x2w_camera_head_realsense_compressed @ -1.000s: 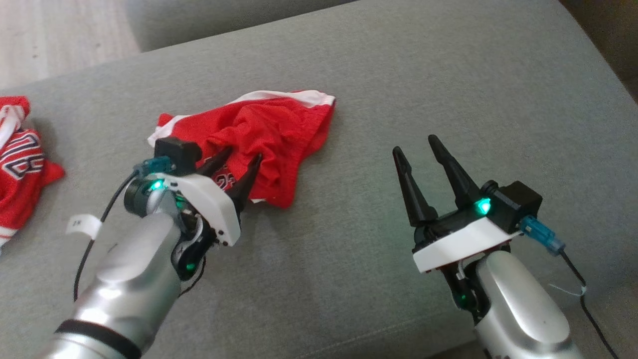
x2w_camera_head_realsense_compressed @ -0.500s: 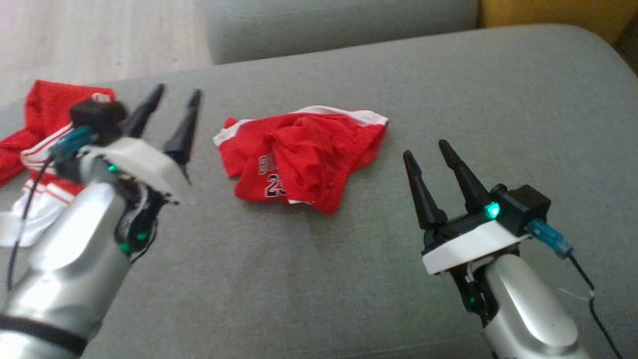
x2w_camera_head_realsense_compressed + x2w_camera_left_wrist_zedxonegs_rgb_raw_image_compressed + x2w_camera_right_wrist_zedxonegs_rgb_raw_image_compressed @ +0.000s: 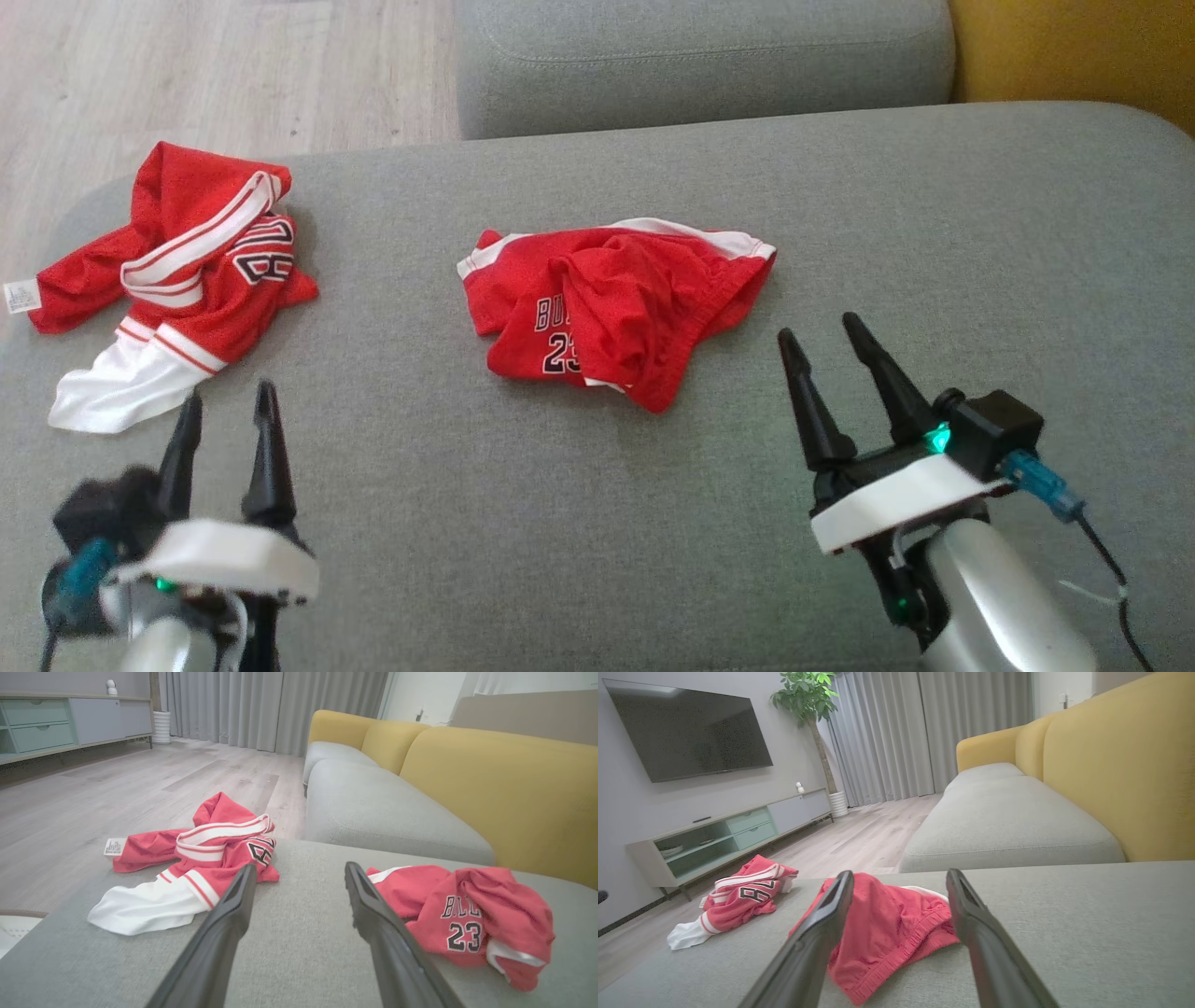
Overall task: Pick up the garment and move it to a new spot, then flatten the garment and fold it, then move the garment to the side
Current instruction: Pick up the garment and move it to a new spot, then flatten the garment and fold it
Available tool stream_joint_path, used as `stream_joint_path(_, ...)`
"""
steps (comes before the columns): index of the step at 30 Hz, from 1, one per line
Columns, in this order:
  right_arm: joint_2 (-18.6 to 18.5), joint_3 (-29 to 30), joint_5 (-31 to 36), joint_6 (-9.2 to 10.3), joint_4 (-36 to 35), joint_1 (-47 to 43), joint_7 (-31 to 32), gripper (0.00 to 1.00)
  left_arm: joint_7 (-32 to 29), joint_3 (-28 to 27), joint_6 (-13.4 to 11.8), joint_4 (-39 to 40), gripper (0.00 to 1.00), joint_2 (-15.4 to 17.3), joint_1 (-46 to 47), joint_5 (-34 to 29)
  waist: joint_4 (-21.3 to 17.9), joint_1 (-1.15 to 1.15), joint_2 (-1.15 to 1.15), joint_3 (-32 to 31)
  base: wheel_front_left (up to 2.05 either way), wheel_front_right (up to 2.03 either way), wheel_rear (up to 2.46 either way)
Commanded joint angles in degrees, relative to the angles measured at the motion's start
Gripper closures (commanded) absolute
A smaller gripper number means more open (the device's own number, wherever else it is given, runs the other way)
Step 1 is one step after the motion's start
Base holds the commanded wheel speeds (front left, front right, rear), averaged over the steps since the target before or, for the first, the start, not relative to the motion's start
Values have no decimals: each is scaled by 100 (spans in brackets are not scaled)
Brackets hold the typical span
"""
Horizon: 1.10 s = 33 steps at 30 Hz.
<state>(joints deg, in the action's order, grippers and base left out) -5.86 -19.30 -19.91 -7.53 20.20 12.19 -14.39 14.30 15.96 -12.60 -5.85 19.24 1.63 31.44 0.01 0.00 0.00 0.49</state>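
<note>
The red shorts lie crumpled in the middle of the grey seat; I judge you are about to flatten them. Your left tool and right tool are both open and empty, near the front edge. Next, grip two opposite corners and pull apart. The shorts read "BULL" and "23"; the jersey by the left edge shows half-hidden letters.
</note>
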Motion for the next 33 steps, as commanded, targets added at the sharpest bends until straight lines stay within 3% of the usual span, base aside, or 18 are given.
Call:
stream_joint_path(1, -15, 22, 95, 4, -137, 92, -61, 0, 69, -431, 28, 215, 0, -17, 134, -255, -8, 0, 0, 4, 0, 0, 0)
stream_joint_path(10, 67, 209, 319, 4, -22, 53, -61, 0, 69, -914, 503, 120, 0, -537, 7, -920, -45, 0, 0, 89, 0, 0, 0)
stream_joint_path(24, 128, 92, 14, 4, 238, 232, 10, 0, 70, -1327, 1028, -106, 0, -1016, 89, -1269, 71, 0, 0, 153, 0, 0, 0)
stream_joint_path(27, 150, -77, -296, 4, 424, 422, 353, 0, 70, -1364, 1135, -181, 0, -1094, 122, -1330, 189, 0, 0, 189, 0, 0, 0)
stream_joint_path(33, 173, -560, -1006, 4, 1058, 835, 1683, 0, 70, -1443, 1271, -324, 0, -1245, 191, -1431, 519, 0, 0, 230, 0, 0, 0)
